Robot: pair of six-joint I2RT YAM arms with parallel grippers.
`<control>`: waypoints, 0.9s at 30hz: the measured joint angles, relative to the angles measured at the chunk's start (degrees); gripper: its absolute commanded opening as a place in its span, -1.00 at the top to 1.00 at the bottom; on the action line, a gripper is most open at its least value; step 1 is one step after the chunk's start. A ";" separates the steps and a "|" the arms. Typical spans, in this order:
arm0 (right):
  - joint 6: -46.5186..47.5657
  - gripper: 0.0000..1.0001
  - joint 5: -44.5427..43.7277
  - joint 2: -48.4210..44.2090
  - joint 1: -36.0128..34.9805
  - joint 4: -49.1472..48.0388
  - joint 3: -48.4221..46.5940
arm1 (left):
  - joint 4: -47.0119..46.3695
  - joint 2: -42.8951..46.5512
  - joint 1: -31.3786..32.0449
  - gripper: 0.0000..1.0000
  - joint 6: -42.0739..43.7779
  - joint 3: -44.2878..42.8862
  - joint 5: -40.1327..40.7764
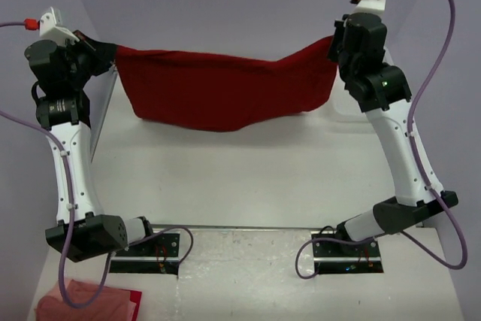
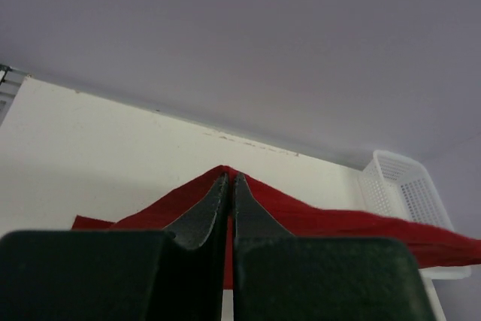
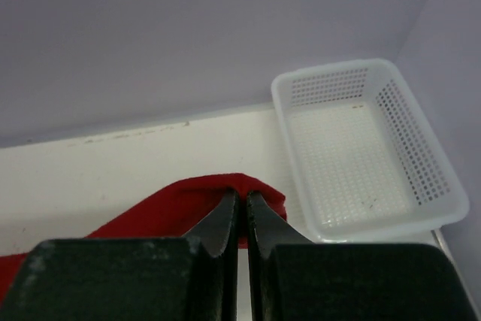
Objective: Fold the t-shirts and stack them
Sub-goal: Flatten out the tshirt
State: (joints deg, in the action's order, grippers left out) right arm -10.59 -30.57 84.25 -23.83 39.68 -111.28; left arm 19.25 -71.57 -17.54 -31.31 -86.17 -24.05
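Left fingers (image 2: 203,216) and right fingers (image 3: 218,227) each pinch an end of the soft red t-shirt (image 1: 225,92). It sags like a hammock.

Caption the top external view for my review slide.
Left hand and right hand pinch a deep red t-shirt stretched between them over the white table, middle sagging.
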 measured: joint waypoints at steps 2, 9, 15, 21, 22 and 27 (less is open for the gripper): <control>0.57 1.00 0.68 1.62 3.08 0.31 -2.43 | -0.42 -2.64 0.00 1.00 0.07 -2.91 0.26; 2.86 1.00 4.48 12.83 6.97 5.09 -14.73 | -1.86 -14.75 0.00 1.00 -0.02 -10.88 0.35; 5.97 1.00 6.10 17.53 7.74 7.78 -23.39 | -1.16 -20.72 0.04 1.00 -0.61 -18.51 -0.46; 7.41 1.00 7.61 11.39 7.78 7.76 -25.59 | -1.84 -17.88 0.04 1.00 -0.66 -22.10 -3.17; 7.61 1.00 8.13 9.51 7.78 7.74 -25.44 | -1.81 -16.72 0.04 1.00 -0.66 -22.10 -3.67; 9.79 1.00 9.57 -2.23 6.49 7.43 -25.31 | -1.70 -8.76 0.04 1.00 -0.59 -22.16 -5.84</control>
State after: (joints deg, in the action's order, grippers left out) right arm -0.80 -20.99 82.02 -17.34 47.11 -136.59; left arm 17.54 -80.34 -17.50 -31.90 -108.33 -29.89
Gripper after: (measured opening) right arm 0.012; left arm 0.007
